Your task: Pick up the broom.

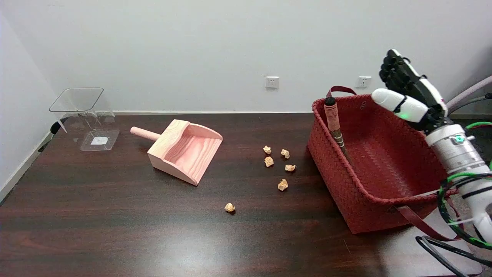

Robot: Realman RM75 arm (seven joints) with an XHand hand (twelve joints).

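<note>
Starting nearest you, paper scraps (282, 185) lay scattered on the dark table (115, 231), left of the red woven basket (346, 192). Your broom (333, 123) leaned inside it, handle against the far-left rim. Further back, your right hand (409, 94) hung over the far-right corner, fingers loosely spread, holding nothing.

a pink wooden dustpan (186, 150) lies on the dark table (115, 231), a clear plastic bin (85, 115) sits far left, six crumpled paper scraps (283, 185) lie scattered between dustpan and red woven basket (361, 200).
</note>
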